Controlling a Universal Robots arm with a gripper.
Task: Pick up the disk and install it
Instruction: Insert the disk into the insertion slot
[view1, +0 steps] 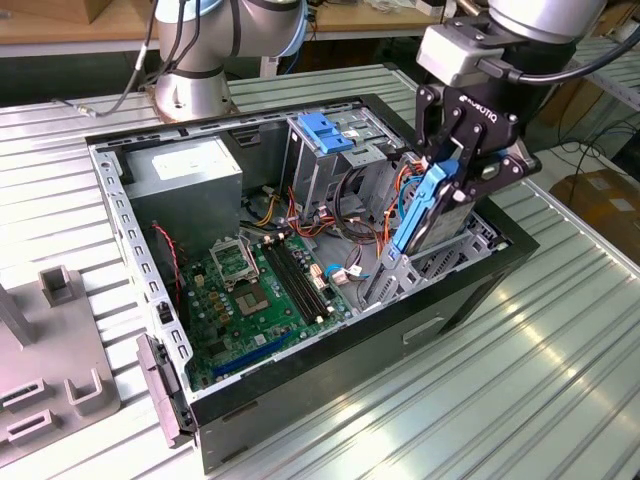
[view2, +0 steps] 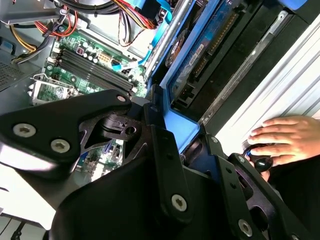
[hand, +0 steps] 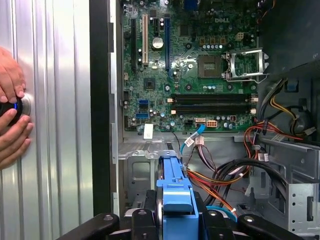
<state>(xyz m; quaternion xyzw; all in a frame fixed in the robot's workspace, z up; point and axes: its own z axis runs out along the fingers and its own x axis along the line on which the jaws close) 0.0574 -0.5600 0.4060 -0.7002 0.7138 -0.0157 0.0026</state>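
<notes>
- Between the jaws, the disk (view1: 415, 215) is standing on edge, the gripper (view1: 455, 185) clamping its blue frame.
- Just below them, its lower end is hanging at a metal bay (view1: 395, 280) in the open computer case (view1: 330, 380).
- Farther off, a green circuit board (view1: 250, 290) is lying flat.
- Beyond the case wall, a person's hand (hand: 12, 135) is resting on a black knob (hand: 7, 109).

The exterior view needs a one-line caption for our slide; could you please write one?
The gripper holds the blue-framed disk on edge over a corner of the open computer case.
</notes>
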